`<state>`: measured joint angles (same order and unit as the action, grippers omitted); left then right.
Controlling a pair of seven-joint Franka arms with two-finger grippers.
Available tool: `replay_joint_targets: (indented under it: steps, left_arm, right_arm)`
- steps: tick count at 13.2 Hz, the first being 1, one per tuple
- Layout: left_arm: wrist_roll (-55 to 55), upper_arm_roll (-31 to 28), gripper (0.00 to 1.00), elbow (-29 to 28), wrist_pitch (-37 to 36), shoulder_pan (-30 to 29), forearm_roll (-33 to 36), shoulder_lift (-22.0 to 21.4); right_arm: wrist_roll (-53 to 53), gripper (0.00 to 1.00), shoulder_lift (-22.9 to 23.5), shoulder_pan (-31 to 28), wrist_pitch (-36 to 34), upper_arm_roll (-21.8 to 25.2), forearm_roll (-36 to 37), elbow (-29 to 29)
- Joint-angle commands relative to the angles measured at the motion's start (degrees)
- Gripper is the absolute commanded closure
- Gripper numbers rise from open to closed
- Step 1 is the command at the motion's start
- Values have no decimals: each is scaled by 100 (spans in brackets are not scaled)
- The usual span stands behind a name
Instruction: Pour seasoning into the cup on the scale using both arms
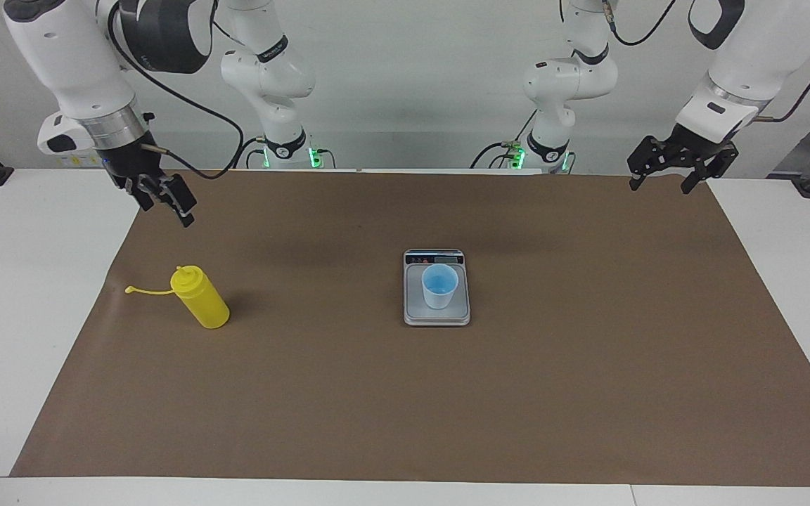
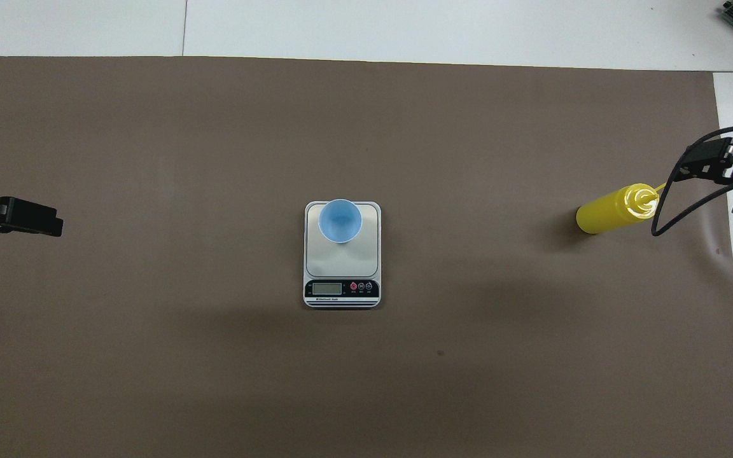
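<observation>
- Facing view: I see my right gripper [image 1: 166,200] hanging in the air over the brown mat [image 1: 588,365] at the right arm's end of the table [image 1: 25,316]. It holds nothing and touches nothing. It is turned nearly side-on, so its fingers overlap here; I take them to be apart.
- My left gripper [image 1: 665,172] hangs high over the mat at the left arm's end, about level with the scale. Its two fingers stand clearly apart and it is empty.
- The seasoning [image 1: 200,298], a yellow squeeze bottle, stands on the mat below the right gripper, well apart from it. Its thin cap strap [image 1: 146,290] trails out toward the mat's edge.
- The scale [image 1: 436,287] lies flat near the middle of the mat, its dark display strip at the end nearer the robots. The cup [image 1: 439,287] stands upright on the weighing plate. I can see only its bright blue inside; I cannot tell what, if anything, is in it.
- Overhead view: the right gripper [image 2: 726,168] shows at the edge of the picture, just beside the seasoning's [image 2: 616,208] nozzle as seen from above, with a black cable [image 2: 665,210] looping below it.
- Only the tip of the left gripper [image 2: 29,217] shows at the other edge, over bare mat [image 2: 150,350].
- The cup [image 2: 340,221] sits toward the end of the scale [image 2: 342,254] farther from the robots, its rim overhanging the edge of the plate in this view.
</observation>
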<state>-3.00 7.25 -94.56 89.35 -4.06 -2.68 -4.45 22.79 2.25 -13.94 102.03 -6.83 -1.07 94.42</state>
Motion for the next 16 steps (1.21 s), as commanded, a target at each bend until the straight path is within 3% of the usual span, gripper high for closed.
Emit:
replay_joint_targets:
  steps: [1,6,12,16]
  left_arm:
    - [-43,31,0,-185,-14,-77,66,-188]
    - [-52,39,0,-185,-14,-77,66,-188]
    - [-43,39,0,-185,-14,-77,66,-188]
    - [-43,31,0,-185,-14,-77,66,-188]
  right_arm:
    - [217,0,871,-354,422,-29,360,-668]
    - [217,0,2129,-916,301,-29,442,-1802]
    - [226,0,3359,-1199,371,-29,-260,-2076]
    - [586,0,3397,-1234,-296,-29,-999,-2068]
